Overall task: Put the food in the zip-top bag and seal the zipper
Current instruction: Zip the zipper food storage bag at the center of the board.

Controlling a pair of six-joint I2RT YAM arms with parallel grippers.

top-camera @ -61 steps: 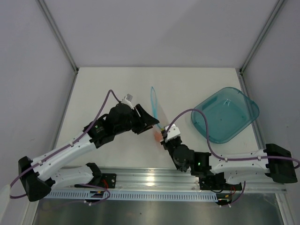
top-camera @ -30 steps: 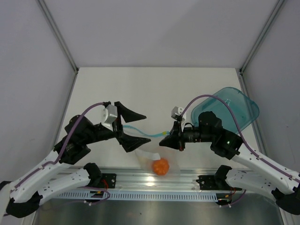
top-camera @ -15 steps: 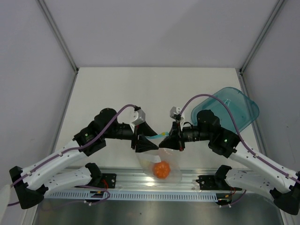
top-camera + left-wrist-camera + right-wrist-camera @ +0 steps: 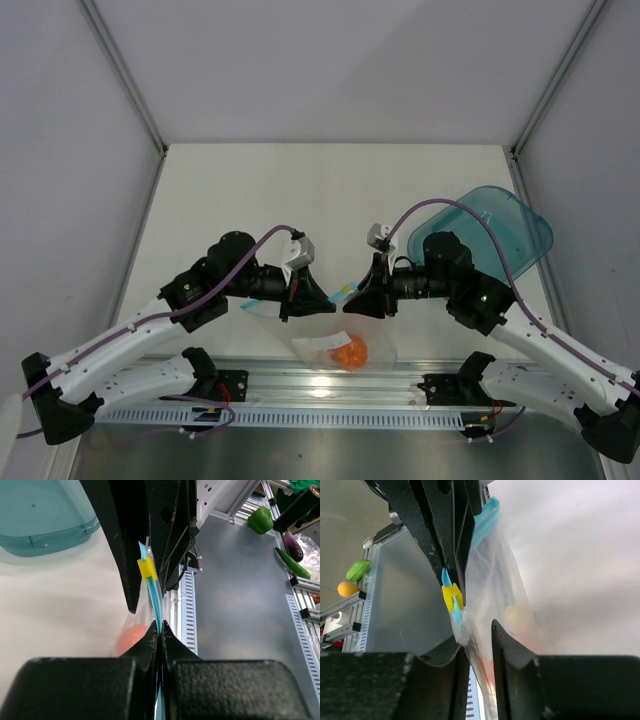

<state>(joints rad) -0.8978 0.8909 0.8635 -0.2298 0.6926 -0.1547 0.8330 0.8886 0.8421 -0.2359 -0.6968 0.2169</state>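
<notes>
I am pinching my left gripper [image 4: 159,630] shut on the zipper [image 4: 153,597], yellow slider [image 4: 146,570] just ahead, my right gripper [image 4: 478,632] standing narrowly apart around the zip-top bag [image 4: 495,575], only its wrist view showing the cream ball [image 4: 518,619] inside, the top view showing the orange lump [image 4: 349,351] in the bag, nearer my bases than both grippers.

Grippers — two: left gripper [image 4: 318,297], right gripper [image 4: 352,300]. One zip-top bag [image 4: 378,345], with one zipper [image 4: 155,600] and one yellow slider [image 4: 146,569]. Food pieces — two: one orange-red lump [image 4: 349,351], one pale ball [image 4: 519,619]. One teal bin [image 4: 500,225].
</notes>
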